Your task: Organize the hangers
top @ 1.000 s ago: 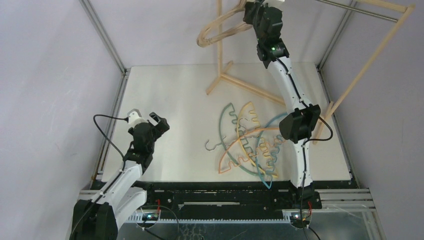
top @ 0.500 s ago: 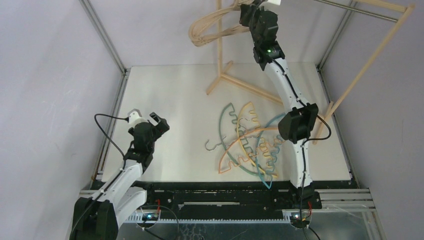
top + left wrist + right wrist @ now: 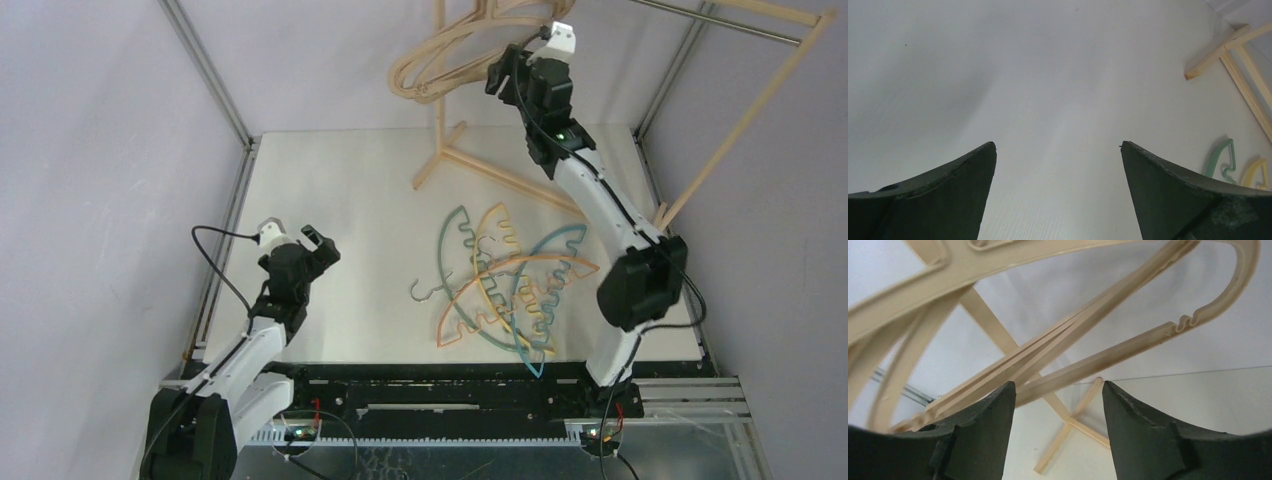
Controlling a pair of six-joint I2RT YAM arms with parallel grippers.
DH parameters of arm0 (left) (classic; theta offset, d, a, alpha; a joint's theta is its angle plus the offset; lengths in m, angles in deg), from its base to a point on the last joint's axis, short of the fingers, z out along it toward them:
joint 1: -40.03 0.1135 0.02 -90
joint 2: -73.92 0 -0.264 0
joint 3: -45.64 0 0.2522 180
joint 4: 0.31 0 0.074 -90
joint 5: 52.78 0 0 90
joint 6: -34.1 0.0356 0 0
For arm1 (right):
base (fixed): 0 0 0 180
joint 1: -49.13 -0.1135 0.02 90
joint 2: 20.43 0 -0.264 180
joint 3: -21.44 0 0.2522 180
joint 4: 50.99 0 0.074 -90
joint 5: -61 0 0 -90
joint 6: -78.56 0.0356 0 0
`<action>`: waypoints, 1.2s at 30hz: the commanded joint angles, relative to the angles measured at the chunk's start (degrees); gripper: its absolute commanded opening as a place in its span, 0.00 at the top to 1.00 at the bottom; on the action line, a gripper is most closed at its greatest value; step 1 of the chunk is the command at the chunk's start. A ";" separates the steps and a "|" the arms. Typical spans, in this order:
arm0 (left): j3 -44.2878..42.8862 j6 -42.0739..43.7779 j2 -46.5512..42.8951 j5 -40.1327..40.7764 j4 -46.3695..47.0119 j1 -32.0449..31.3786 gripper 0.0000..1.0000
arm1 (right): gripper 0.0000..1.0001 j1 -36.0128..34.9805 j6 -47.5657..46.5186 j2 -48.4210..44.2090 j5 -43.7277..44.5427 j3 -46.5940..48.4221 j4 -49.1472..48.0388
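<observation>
Several beige hangers (image 3: 436,58) hang bunched at the top of the rack's post, and their bars fill the right wrist view (image 3: 1108,315). My right gripper (image 3: 506,74) is up beside them, just to their right. Its jaws (image 3: 1055,390) stand open with nothing between them, and the lowest bar passes just beyond the left fingertip. A tangled pile of teal, yellow, orange and blue notched hangers (image 3: 508,285) lies on the table's right half. My left gripper (image 3: 318,248) hovers open and empty over the left side of the table (image 3: 1058,147). The teal hanger's tip (image 3: 1220,161) shows at its right edge.
The pale wooden rack has an upright post (image 3: 438,100), a crossed foot (image 3: 500,176) at the back of the table, a slanted leg (image 3: 738,128) on the right and a metal rod (image 3: 720,22) on top. Metal frame posts (image 3: 205,70) flank the white table (image 3: 340,190).
My right gripper has moved lower and is now opening beside the beige hangers. The hangers swung on the rack. The left arm has not moved.
</observation>
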 commanded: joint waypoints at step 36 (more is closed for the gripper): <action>-4.21 6.82 8.21 -18.24 5.83 -7.87 0.05 | 0.01 -34.26 39.59 -42.42 27.28 -56.09 42.87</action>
